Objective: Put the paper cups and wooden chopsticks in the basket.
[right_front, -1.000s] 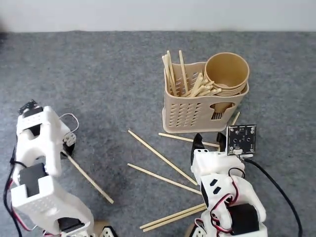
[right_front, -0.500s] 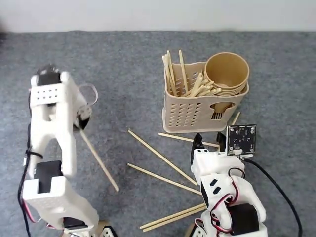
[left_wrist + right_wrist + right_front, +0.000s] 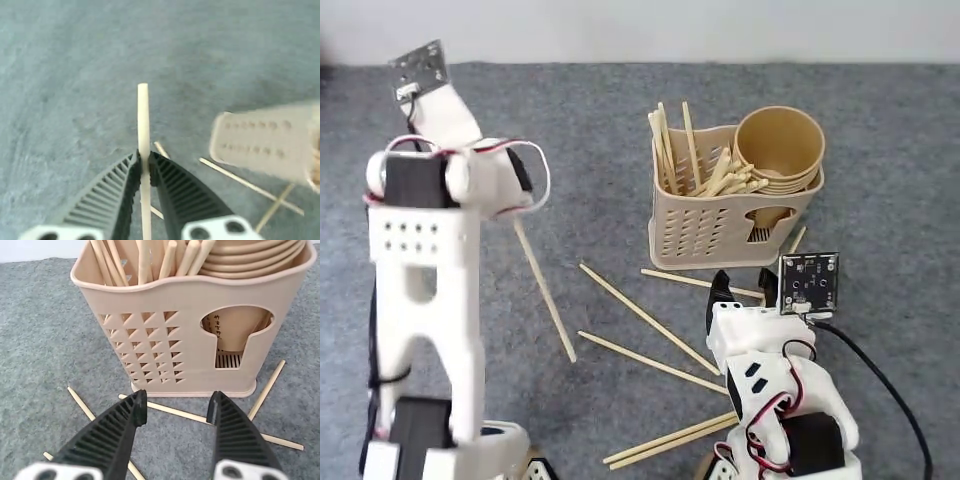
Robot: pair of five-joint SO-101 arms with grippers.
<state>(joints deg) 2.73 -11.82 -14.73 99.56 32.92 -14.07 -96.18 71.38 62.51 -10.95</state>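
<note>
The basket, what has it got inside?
Inside the basket, stacked paper cups fill one side and wooden chopsticks stand beside them. Its wall hides the chopsticks' lower ends; the cups' lower part is glimpsed through a cutout.

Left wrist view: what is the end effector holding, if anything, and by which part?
The left end effector is shut on a wooden chopstick, pinched near one end, with a short stretch sticking out past the grip.
</note>
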